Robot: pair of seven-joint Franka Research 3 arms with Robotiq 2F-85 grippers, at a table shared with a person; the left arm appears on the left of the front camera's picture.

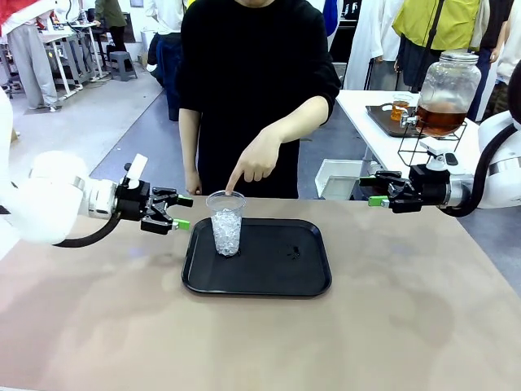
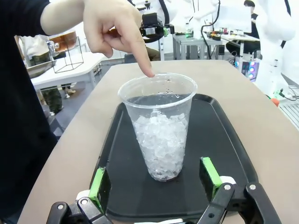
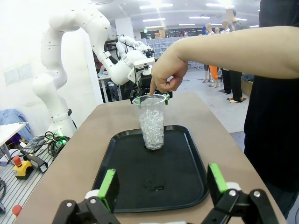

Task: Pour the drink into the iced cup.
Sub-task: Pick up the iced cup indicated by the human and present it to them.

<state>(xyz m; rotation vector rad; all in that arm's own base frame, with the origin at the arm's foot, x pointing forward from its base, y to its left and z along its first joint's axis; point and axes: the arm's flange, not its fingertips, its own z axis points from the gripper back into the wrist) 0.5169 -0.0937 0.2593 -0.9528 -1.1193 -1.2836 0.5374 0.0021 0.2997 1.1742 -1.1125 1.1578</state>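
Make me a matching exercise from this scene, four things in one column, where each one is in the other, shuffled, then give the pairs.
Things
1. clear plastic cup of ice
2. flat black rectangular tray
3. big round glass dispenser jar of amber drink
4. person's pointing hand

Places
A. on the white side table, far right
B. fingertip at the cup's rim
C. upright on the tray's left part
D. flat on the tan table

Pairs: 1-C, 2-D, 3-A, 4-B

Left tool (image 1: 184, 213): empty, jaws spread wide, held level, aimed toward the middle.
Right tool (image 1: 372, 191): empty, jaws spread wide, held level, aimed inward.
Person's hand (image 1: 256, 161): index finger pointing down.
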